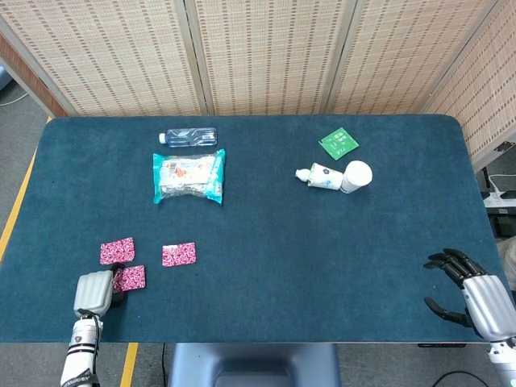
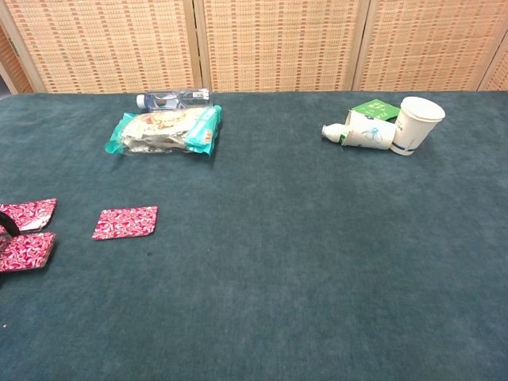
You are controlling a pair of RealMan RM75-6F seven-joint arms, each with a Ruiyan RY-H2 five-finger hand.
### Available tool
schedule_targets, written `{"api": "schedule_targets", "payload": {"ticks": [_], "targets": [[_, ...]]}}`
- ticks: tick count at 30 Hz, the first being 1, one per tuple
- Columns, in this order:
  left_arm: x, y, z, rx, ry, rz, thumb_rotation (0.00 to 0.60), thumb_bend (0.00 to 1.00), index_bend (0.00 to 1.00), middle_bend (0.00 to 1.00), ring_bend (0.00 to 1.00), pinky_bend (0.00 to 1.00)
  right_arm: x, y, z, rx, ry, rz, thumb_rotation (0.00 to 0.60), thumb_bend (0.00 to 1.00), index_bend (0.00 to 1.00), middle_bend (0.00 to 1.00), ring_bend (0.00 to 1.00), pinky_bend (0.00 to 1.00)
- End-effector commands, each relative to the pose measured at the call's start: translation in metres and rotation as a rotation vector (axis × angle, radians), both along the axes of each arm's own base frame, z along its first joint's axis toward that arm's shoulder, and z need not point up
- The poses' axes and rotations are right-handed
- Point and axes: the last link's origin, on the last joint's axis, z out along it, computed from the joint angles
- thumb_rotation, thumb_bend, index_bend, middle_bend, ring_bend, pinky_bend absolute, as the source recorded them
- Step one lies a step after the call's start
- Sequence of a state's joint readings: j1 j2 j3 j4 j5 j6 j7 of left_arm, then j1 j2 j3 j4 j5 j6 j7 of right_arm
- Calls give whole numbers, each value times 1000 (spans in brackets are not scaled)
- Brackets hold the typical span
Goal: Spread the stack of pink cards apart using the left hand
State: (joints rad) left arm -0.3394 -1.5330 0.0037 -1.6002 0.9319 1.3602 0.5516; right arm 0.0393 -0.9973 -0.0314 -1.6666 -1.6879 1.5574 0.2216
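Observation:
Three pink patterned cards lie apart on the dark blue table (image 1: pixel 266 210). One card (image 1: pixel 179 254) (image 2: pixel 125 223) sits furthest right, and a second card (image 1: pixel 117 250) (image 2: pixel 28 214) lies to its left. The third card (image 1: pixel 129 278) (image 2: pixel 24 252) is nearer the front edge, and my left hand (image 1: pixel 94 292) pinches its left end. In the chest view only dark fingertips (image 2: pixel 6 228) show at the frame's left edge. My right hand (image 1: pixel 472 292) hovers at the table's front right corner, fingers apart and holding nothing.
A snack packet (image 1: pixel 189 176) and a water bottle (image 1: pixel 189 136) lie at the back left. A white paper cup (image 1: pixel 357 175), a tipped cup (image 1: pixel 322 176) and a green packet (image 1: pixel 339 143) are at the back right.

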Motion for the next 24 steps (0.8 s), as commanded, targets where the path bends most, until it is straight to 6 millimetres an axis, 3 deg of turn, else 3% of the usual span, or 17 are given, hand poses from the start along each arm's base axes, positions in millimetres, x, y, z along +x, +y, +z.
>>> {"api": "schedule_targets", "payload": {"ticks": [1,6,15,24], "targets": [[-4,-1,-3,-10,1,15,600,371,585,1000,1000,1000,0,0,1,-4,-2,1,600,126,350,254,156,320],[-4,0,-2,-17,2,16,600,371,516,1000,1000,1000,0,0,1,-2,-1,0,600,126,350,254,156,320],[0,-4,0,-43,-3,24,600,363,289,1000,1000,1000,0,1,1,-3,-3,1,600,126,350,254,156,320],[1,-5,1,-47,7,28,600,352,252,1000,1000,1000,0,0,1,0,-3,0,600,126,350,254,156,320]]}}
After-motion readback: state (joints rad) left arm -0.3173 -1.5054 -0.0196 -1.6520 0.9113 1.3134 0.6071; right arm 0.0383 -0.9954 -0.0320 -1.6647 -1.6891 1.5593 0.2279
